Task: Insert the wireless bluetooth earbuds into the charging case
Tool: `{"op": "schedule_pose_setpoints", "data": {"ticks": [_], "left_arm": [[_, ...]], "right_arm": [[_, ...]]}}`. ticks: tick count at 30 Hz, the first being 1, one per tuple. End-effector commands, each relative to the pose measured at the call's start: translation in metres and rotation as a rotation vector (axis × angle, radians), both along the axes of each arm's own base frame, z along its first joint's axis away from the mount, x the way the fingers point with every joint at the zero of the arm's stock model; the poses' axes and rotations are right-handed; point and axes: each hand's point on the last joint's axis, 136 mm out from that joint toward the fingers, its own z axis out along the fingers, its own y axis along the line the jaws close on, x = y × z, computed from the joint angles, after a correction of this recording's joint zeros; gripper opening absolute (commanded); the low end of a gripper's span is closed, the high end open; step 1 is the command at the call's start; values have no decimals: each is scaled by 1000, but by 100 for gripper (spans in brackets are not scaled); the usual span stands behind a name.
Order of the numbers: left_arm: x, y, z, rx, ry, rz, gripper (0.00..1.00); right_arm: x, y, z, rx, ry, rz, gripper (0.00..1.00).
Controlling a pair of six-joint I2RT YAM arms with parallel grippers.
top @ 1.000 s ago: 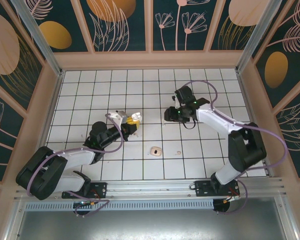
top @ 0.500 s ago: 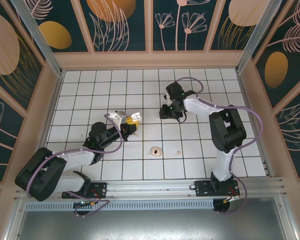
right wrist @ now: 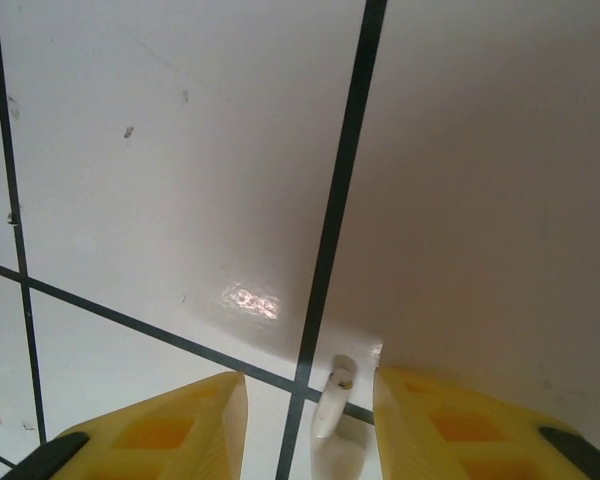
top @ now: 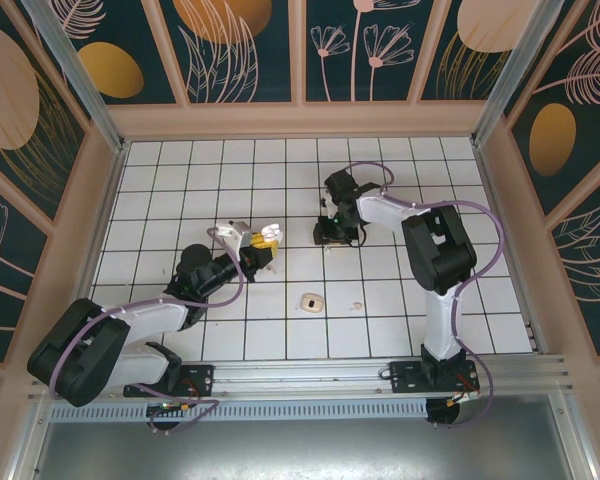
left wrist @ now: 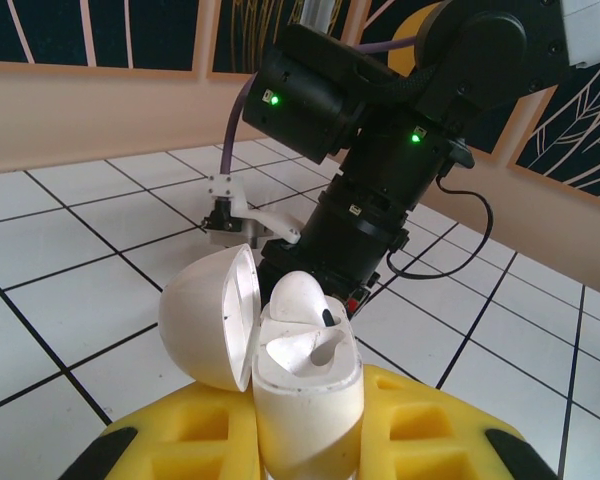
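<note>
- The wireless bluetooth earbuds [right wrist: 332,402]: one is resting on the white tiled table [right wrist: 160,150], just beside a dark grid line [right wrist: 335,230]. It is sitting between the yellow fingers [right wrist: 170,425] of the right gripper [right wrist: 310,420].
- Those fingers are standing spread, with a gap showing on each side of the earbud.
- From above, the right gripper [top: 325,233] is pointing down at the middle of the table.
- The left gripper [left wrist: 305,440] is pinching the charging case [left wrist: 305,390] upright, and the lid [left wrist: 208,320] is hanging open to one side.
- What looks like a second earbud [left wrist: 298,298] is sitting in the case's top.
- In the top view, the left gripper [top: 268,237] is holding the case near the right gripper.
- A small pale oval object [top: 311,300] is lying closer to the table's near edge.
</note>
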Motion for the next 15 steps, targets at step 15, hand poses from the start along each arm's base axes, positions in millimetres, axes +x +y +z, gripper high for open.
{"op": "schedule_pose_setpoints", "data": {"ticks": [15], "left_arm": [[3, -1, 11, -6, -13, -2, 13]], "right_arm": [[-19, 26, 0, 39, 29, 146, 32]]}}
